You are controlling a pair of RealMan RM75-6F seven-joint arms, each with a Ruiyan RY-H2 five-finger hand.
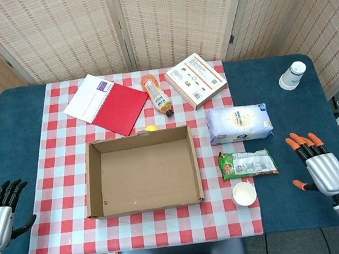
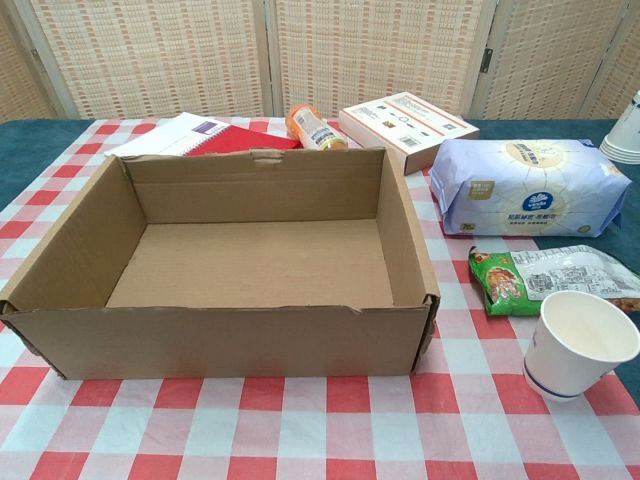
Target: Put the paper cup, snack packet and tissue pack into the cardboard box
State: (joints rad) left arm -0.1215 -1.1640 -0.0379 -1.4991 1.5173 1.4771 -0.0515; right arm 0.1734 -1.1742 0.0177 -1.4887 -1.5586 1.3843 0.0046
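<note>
Woven-reed screens back a blue table (image 1: 26, 120) laid with a red-checked cloth (image 1: 57, 172). The open cardboard box (image 1: 143, 172) sits centre; right of it lie the tissue pack (image 1: 239, 122), snack packet (image 1: 248, 163) and upright paper cup (image 1: 244, 193), their print too small to read. Left hand (image 1: 2, 212) and right hand (image 1: 317, 161) hover above the table edges, fingers spread, holding nothing.

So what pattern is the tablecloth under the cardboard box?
Red and white checks on the tablecloth, clearest in the head view.
</note>
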